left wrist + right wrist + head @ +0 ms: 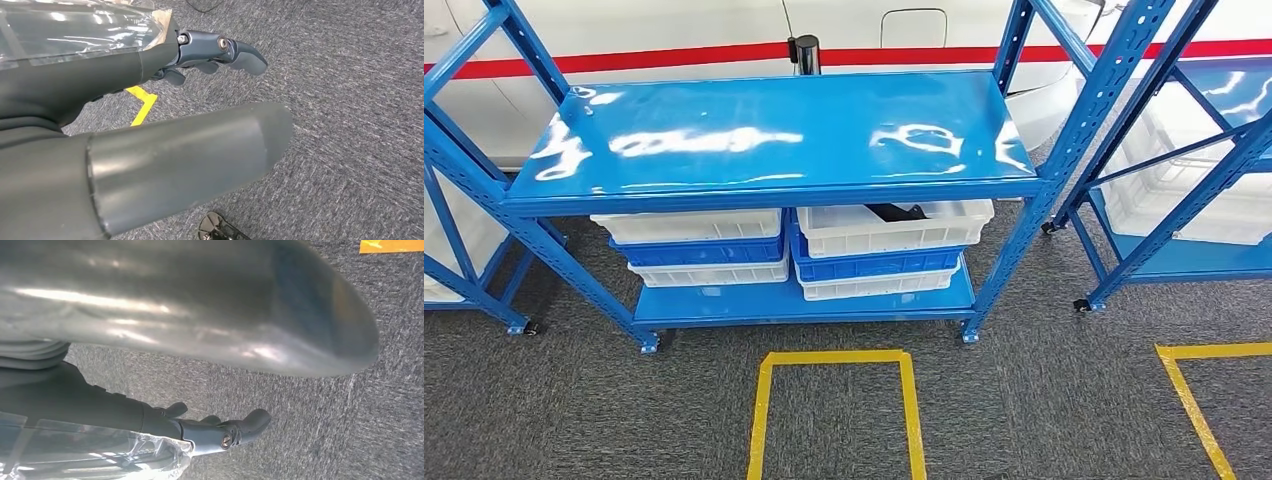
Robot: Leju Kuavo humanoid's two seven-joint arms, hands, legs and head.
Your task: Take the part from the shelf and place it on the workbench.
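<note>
A glossy blue steel shelf rack [774, 140] stands on grey carpet [1024, 400], white and blue plastic bins [879, 245] stacked on its lower board. The dark part [896, 212] lies in the top white bin toward the board's right end. The left hand [210, 55] and right hand [220, 432] hang over carpet, fingers loosely extended, holding nothing.

Industrial storeroom or workshop, blue steel shelving [769, 140], stacked plastic bins [879, 250], yellow floor tape [836, 358], grey carpet [1044, 400]

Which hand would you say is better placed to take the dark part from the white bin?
Right, tentatively: the dark part lies in the right-hand white bin. Both hands hang empty over carpet.
</note>
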